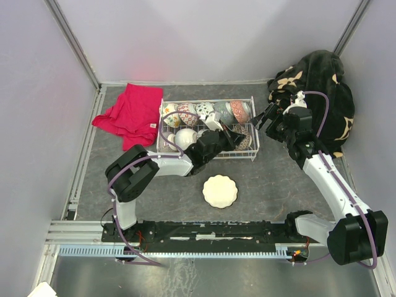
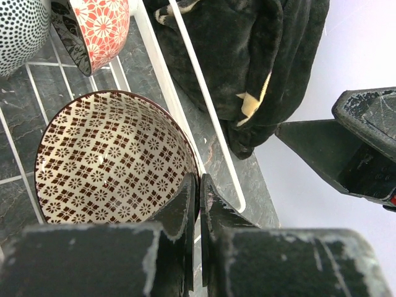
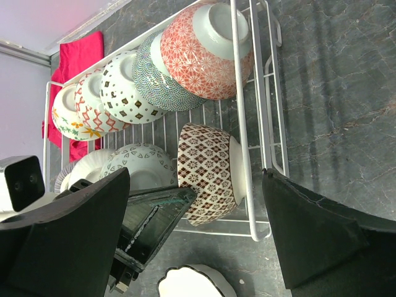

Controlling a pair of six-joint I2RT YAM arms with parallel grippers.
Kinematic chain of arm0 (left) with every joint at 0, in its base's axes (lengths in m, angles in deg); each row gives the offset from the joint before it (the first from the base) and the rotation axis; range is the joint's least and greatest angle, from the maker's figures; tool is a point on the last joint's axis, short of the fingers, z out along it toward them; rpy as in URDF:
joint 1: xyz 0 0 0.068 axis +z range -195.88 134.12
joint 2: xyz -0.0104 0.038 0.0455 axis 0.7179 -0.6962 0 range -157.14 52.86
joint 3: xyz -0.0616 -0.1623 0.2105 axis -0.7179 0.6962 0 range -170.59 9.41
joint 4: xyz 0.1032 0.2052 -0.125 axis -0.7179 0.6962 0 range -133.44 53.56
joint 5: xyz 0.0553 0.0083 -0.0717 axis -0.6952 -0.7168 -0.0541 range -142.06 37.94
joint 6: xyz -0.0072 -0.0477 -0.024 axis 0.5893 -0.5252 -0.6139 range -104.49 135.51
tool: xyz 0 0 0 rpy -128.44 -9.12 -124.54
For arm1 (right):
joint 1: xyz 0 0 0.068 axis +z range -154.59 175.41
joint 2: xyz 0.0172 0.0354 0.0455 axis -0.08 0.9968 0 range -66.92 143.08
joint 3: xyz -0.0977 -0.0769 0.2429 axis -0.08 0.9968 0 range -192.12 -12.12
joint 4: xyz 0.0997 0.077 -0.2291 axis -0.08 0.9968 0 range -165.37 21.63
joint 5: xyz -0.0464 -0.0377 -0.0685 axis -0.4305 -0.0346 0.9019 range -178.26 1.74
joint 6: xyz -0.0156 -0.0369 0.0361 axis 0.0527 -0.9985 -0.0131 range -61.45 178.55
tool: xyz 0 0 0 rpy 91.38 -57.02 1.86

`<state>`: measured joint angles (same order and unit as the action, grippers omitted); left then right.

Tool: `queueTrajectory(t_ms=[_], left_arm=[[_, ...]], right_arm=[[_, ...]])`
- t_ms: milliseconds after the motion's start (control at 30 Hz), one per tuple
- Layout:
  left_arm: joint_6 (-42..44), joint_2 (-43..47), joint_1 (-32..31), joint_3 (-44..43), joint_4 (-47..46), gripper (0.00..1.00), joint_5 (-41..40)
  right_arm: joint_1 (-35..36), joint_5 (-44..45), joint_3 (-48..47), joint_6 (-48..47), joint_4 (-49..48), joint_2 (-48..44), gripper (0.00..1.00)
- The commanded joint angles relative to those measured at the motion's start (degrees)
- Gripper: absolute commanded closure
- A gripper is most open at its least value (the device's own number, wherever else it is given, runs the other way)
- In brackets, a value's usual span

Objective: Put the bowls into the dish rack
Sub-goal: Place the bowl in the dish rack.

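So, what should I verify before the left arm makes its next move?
1. Brown bowl inside the dish rack: ok.
2. Left gripper shut on the bowl's rim: ok.
3. Bowl supported by the rack floor, so it can be released: cannot tell.
4. Right gripper open and empty: ok.
5. All dishes loaded: not ok, the white scalloped dish lies on the table.

Gripper (image 2: 199,207) pinches patterned bowl (image 2: 105,161) rim — inside dish rack (image 2: 240,199).
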<state>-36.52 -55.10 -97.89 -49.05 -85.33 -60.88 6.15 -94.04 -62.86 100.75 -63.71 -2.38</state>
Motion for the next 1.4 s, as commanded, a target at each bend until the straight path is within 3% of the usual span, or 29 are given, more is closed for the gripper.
queueTrajectory(t_ms=[0, 800, 1367], left_arm=[[-1.4, -0.5, 1.1, 3.9, 10.5, 0.97, 0.6], [0.2, 1.5, 2.4, 5.9, 12.4, 0.97, 3.0], [-4.3, -1.4, 1.6, 2.5, -0.8, 0.97, 8.2]], right_arm=[[-0.3, 0.0, -0.7, -0.3, -1.5, -1.1, 0.05], [-0.3, -1.1, -0.9, -0.3, -1.7, -0.3, 0.07], [-0.3, 1.6, -2.2, -1.4, 1.2, 1.1, 0.18]])
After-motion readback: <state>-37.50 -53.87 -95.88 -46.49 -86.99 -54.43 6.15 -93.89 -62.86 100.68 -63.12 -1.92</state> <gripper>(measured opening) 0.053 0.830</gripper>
